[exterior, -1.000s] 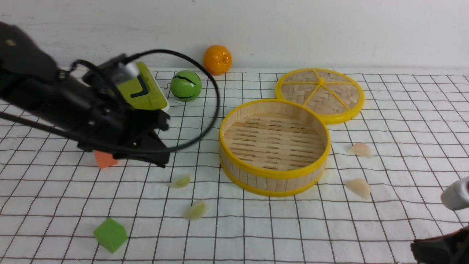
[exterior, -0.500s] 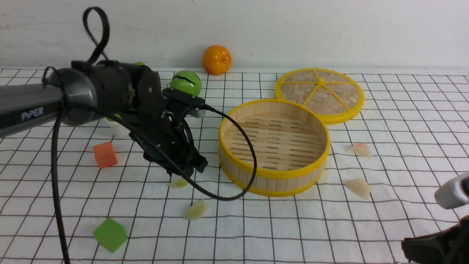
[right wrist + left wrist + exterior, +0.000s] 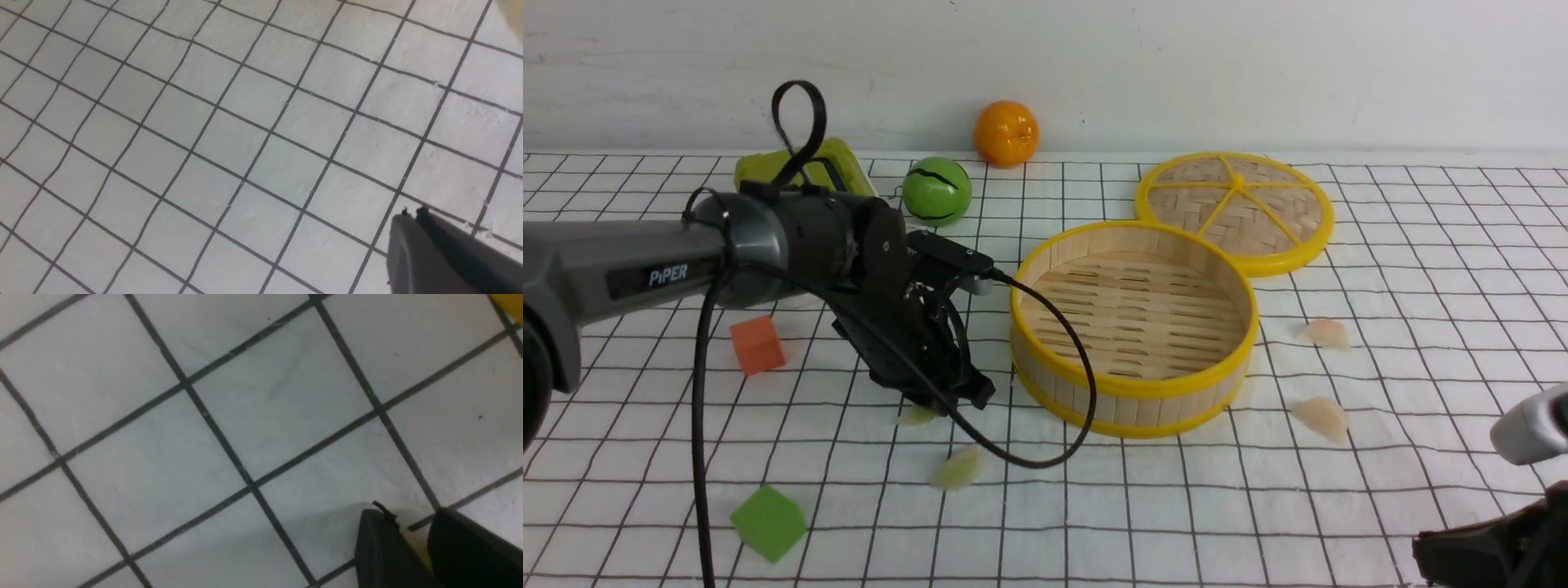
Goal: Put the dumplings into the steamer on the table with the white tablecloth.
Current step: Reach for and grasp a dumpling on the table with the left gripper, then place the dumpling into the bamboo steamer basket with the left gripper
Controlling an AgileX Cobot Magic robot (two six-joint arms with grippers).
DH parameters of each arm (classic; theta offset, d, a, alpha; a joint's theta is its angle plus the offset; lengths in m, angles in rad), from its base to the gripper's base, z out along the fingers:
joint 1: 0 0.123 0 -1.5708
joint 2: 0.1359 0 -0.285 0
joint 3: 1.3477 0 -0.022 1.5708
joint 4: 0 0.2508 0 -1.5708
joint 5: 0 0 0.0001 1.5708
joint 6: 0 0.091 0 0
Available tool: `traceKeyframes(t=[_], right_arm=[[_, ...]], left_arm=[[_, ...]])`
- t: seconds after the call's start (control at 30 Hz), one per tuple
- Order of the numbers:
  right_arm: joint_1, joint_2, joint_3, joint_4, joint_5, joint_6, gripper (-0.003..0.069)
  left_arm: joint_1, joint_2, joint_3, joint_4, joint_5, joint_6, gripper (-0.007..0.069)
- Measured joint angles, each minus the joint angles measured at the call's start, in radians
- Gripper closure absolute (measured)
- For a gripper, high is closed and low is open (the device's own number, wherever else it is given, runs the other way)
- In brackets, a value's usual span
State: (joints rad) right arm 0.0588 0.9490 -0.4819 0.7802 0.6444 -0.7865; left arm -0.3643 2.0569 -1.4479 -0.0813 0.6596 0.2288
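Observation:
The bamboo steamer [image 3: 1135,385] stands empty mid-table on the white grid tablecloth [image 3: 1421,269]. My left gripper [image 3: 931,402] is down at the cloth just left of the steamer. Its jaws stand narrowly apart on a pale green dumpling [image 3: 915,416]. In the left wrist view the gripper [image 3: 412,526] shows the dumpling [image 3: 416,544] as a pale yellow-green strip between the fingers. A second green dumpling [image 3: 958,469] lies nearer me. Two pinkish dumplings [image 3: 1327,333] [image 3: 1323,416] lie right of the steamer. My right gripper [image 3: 1425,559] is shut and empty at the near right, low over bare cloth [image 3: 410,212].
The flat woven lid [image 3: 1237,208] lies behind the steamer, touching it. An orange [image 3: 1006,132] and a green ball [image 3: 937,191] sit near the wall, with a yellow-green object [image 3: 805,167] beside them. An orange cube [image 3: 757,345] and a green cube [image 3: 769,523] lie at the left.
My left arm swung in from the left and came down onto the green dumpling beside the steamer. The right gripper shifted slightly left. Nothing else moved.

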Motion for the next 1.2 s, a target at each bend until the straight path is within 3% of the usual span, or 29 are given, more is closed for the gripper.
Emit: traceKeyframes(t=[0.27, 0.43, 0.53, 0.63, 0.83, 1.2], right_arm=[[0.0, 0.0, 0.0, 0.006, 0.001, 0.0, 0.0641], [0.0, 0.0, 0.0, 0.006, 0.0, -0.001, 0.0639], [0.0, 0.0, 0.0, 0.011, -0.001, -0.001, 0.0639], [0.0, 0.0, 0.0, 0.014, -0.002, -0.002, 0.0639], [0.0, 0.0, 0.0, 0.032, 0.005, -0.003, 0.0639], [0.0, 0.0, 0.0, 0.055, 0.013, -0.003, 0.0638]], left_arm=[[0.0, -0.018, -0.086, 0.001, 0.154, -0.201, 0.049], [-0.003, -0.067, -0.353, -0.094, 0.289, -0.283, 0.049], [-0.028, -0.063, -0.462, -0.233, 0.243, -0.278, 0.049], [-0.06, -0.024, -0.497, -0.294, 0.172, -0.274, 0.049], [-0.103, 0.13, -0.512, -0.275, 0.026, -0.295, 0.049], [-0.103, 0.253, -0.512, -0.246, -0.058, -0.418, 0.0477]])
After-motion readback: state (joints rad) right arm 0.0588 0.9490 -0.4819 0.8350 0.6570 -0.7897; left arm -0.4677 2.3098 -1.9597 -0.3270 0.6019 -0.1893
